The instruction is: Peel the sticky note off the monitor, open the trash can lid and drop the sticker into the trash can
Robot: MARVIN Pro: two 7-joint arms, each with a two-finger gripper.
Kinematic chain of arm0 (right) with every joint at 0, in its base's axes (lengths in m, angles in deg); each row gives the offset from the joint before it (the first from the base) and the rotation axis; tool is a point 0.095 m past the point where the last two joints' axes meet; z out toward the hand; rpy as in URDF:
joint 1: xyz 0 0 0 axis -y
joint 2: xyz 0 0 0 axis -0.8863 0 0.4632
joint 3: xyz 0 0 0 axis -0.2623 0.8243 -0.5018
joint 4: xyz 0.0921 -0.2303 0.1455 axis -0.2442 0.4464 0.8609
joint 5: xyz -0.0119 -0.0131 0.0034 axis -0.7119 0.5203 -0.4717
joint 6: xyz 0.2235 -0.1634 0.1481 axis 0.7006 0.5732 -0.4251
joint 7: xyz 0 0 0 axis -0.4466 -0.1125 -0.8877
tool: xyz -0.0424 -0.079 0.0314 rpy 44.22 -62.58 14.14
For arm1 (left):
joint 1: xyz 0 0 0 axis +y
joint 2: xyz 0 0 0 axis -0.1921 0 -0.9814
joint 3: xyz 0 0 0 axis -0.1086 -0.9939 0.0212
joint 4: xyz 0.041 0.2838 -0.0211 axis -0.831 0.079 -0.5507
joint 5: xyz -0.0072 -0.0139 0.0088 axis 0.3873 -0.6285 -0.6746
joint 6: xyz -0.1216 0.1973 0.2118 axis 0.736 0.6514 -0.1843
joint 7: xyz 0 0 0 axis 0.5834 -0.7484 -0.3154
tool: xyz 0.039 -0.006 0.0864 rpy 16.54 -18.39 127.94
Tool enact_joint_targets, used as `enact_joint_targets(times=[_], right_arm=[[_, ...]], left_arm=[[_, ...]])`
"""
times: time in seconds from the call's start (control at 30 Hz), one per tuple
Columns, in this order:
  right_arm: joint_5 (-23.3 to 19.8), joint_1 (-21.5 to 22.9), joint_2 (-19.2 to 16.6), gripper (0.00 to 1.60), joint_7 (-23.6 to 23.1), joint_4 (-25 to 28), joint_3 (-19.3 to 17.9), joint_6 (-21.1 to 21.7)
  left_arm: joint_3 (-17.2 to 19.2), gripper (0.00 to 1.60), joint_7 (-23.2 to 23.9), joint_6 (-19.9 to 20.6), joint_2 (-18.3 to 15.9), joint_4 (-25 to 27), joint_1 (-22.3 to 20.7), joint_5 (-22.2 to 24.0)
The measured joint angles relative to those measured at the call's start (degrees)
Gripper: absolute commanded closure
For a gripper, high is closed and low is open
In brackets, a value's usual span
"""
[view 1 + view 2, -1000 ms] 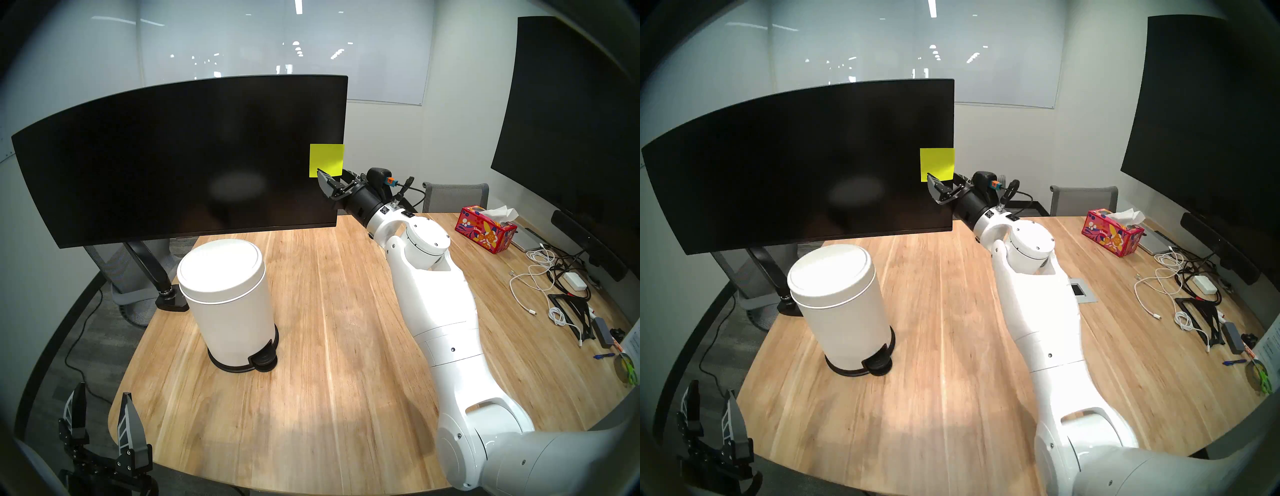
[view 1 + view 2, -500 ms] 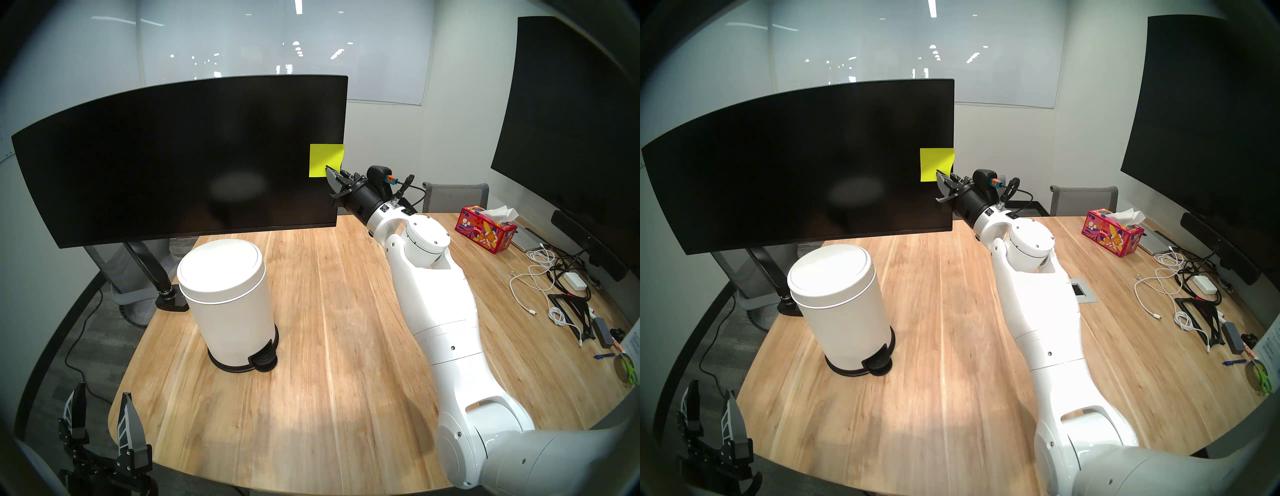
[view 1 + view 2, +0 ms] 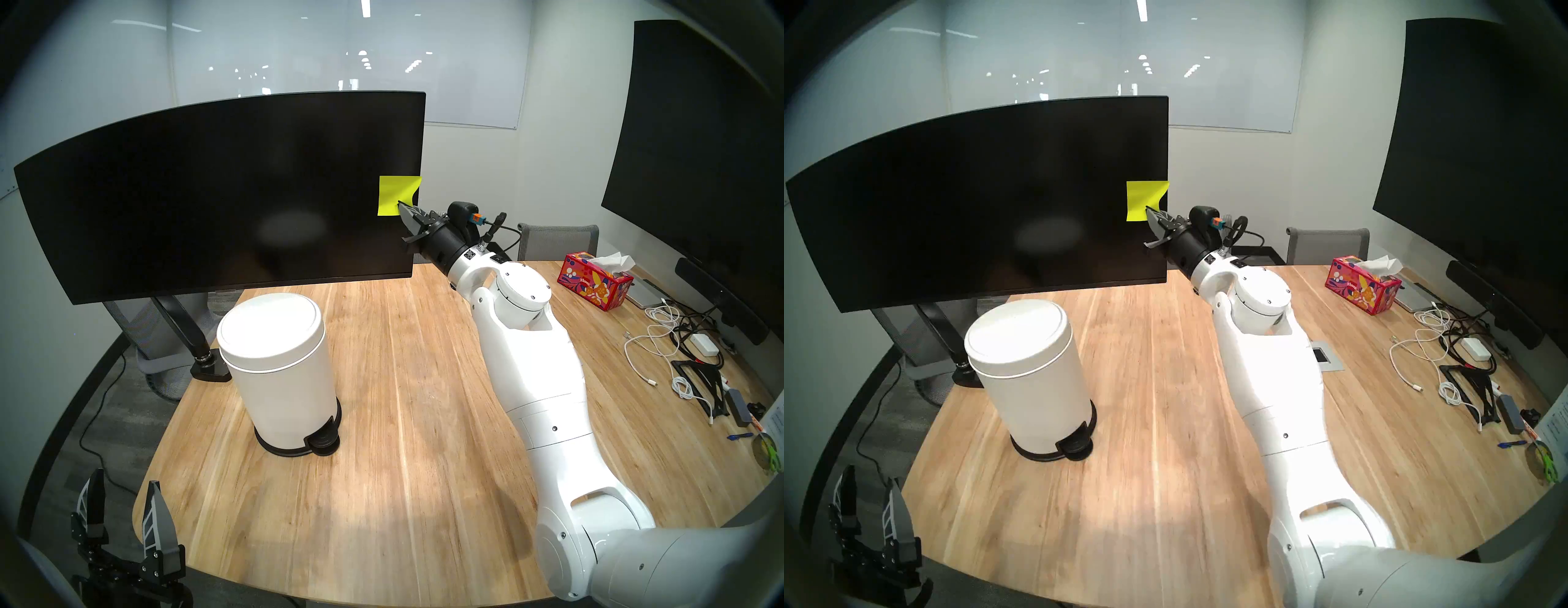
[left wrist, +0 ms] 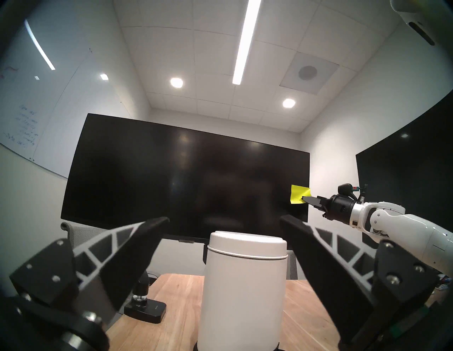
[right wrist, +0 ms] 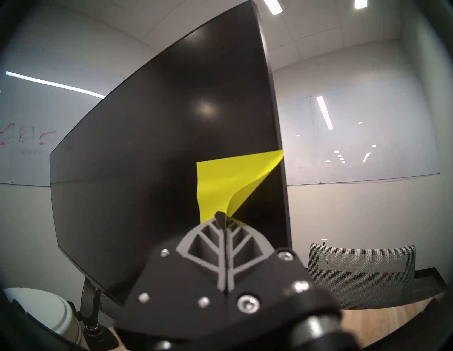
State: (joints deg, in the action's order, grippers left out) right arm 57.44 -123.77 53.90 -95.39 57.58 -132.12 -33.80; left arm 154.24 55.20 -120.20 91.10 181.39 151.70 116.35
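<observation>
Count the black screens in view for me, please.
2. The wide black computer monitor on an arm stand stands behind the white cylindrical pedal bin; a larger black wall display hangs at the table's right. Others may lie outside these views.

The two head views look down from above the near edge of the light wooden counter (image 3: pixel 403 424), facing the wide black monitor (image 3: pixel 220 191), and share nearly the same picture. The left wrist view sits low at the near left corner, tilted upward past the white cylindrical trash can (image 4: pixel 245 289) toward the ceiling. The right wrist view looks up from very close at the bright yellow-green sticky note (image 5: pixel 228 181) on that monitor's right edge, which all four views share.
</observation>
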Motion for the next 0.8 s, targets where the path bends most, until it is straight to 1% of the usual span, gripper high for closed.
enact_joint_targets(times=[0.33,0.63,0.7,0.8], right_arm=[[-0.49,-4.46,-1.47,1.6,-1.23,6.27,-0.46,0.02],[-1.7,-10.01,-2.59,1.6,-2.68,12.88,-1.74,-0.02],[-1.88,-10.67,-2.68,1.6,-2.91,13.66,-1.82,-0.07],[-2.58,-12.87,-3.04,1.6,-4.06,16.26,-1.88,-0.38]], left_arm=[[-1.6,0.0,0.0,0.0,-0.63,-0.05,-0.01,-2.3],[-2.97,0.0,0.0,0.0,-1.36,-0.21,-0.01,-4.97],[-3.09,0.0,0.0,0.0,-1.49,-0.31,-0.01,-5.33],[-3.33,0.0,0.0,0.0,-2.06,-0.79,-0.02,-6.88]])
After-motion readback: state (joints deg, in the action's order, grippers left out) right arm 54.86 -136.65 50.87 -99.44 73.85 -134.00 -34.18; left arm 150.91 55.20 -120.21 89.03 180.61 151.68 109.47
